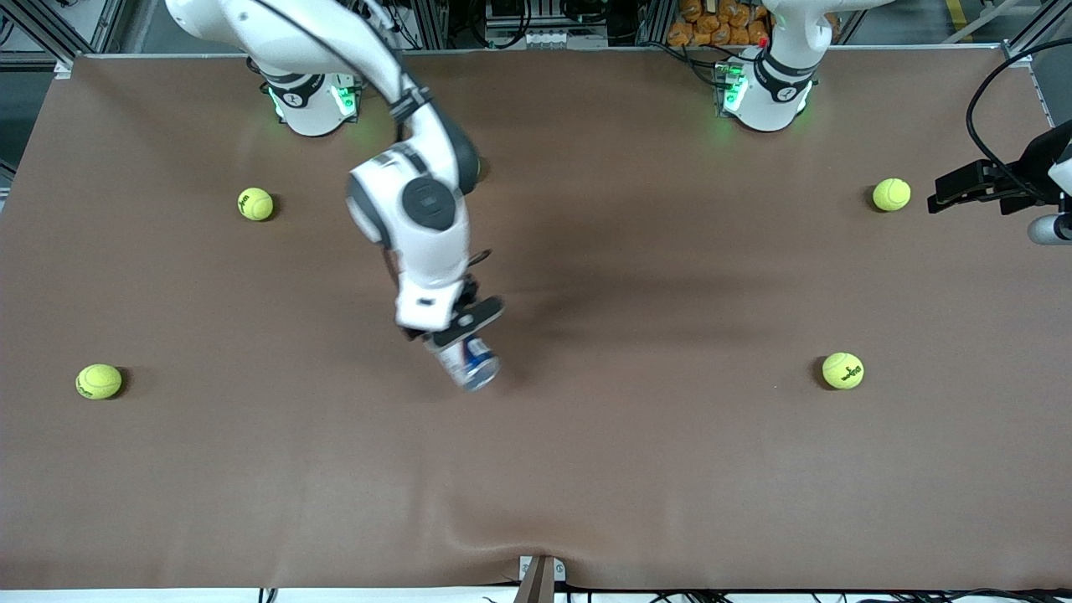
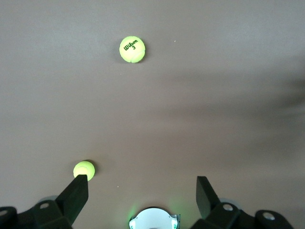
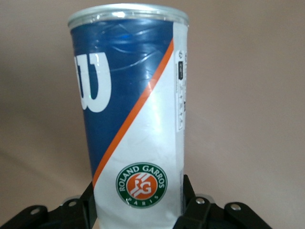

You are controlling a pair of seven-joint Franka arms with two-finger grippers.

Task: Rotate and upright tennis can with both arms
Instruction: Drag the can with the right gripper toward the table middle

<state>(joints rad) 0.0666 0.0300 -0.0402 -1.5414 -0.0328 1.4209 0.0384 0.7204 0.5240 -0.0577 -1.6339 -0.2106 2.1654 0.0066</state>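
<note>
The tennis can [image 1: 469, 362], navy and white with a big white "W", an orange stripe and a round green badge, is near the middle of the table. Its free end points down toward the table. My right gripper [image 1: 455, 329] is shut on it. In the right wrist view both black fingers [image 3: 187, 192] press the can [image 3: 133, 114] at its white end, and the silvery rim sits at the free end. I cannot tell whether the can touches the table. My left gripper [image 1: 950, 191] waits over the left arm's end of the table, open [image 2: 142, 183] and empty.
Several yellow-green tennis balls lie on the brown cloth: one [image 1: 255, 203] and another [image 1: 99, 381] toward the right arm's end, one [image 1: 891, 194] beside my left gripper and one [image 1: 842, 370] nearer the front camera. The left arm's green-lit base [image 2: 153, 220] shows in the left wrist view.
</note>
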